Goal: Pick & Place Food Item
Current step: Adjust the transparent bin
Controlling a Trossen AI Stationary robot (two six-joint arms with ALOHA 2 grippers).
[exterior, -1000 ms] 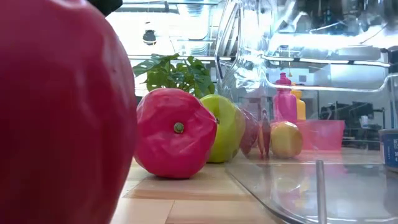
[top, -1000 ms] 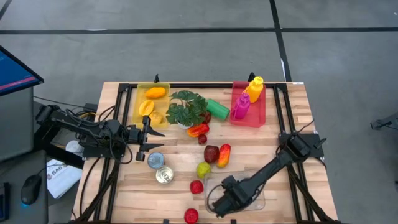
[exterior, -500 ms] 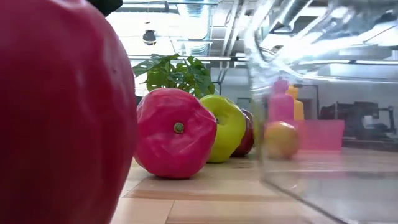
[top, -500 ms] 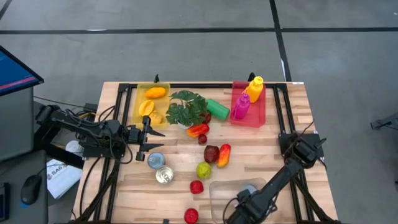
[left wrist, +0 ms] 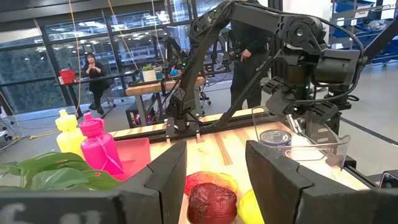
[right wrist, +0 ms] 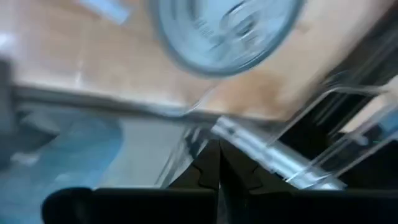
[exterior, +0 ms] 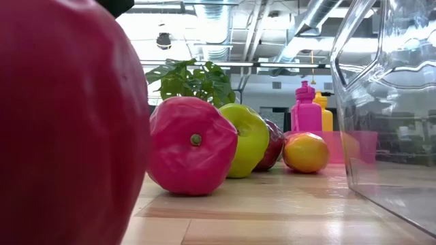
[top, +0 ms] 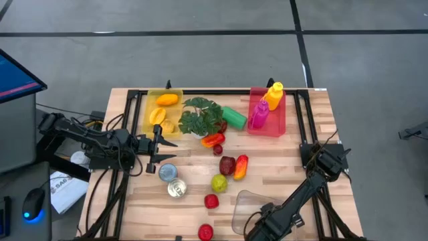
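Note:
Loose food lies mid-table: a dark red apple (top: 227, 165), an orange-yellow fruit (top: 241, 166), a green apple (top: 219, 182), a red pepper (top: 211, 201) and a red fruit (top: 205, 231) at the near edge. My right gripper (top: 263, 218) is near the table's near edge, shut on a clear plastic container (top: 250, 203) that stands upright. A can (left wrist: 273, 138) shows inside it. My left gripper (top: 158, 151) waits level at the table's left side, open, with nothing between its fingers. My right gripper pinches the clear container's rim (right wrist: 249, 146) between its two shut fingers (right wrist: 208, 168). The fingers come slanting down from the near right. The container (exterior: 381, 102) stands level, and its base is at the tabletop.
A yellow bin (top: 148, 114) with fruit, a potted plant (top: 200, 117), a green cylinder (top: 234, 117) and a pink bin (top: 284, 114) with two bottles stand along the far side. Two cans (top: 167, 172) (top: 177, 189) sit left of the food. A red-orange pepper (top: 212, 140) lies by the plant.
My right gripper has swung toward the table's right edge along the near side and has rolled, staying shut. The clear container has gone with it and has turned on the tabletop, still standing level. The food items have stayed where they were.

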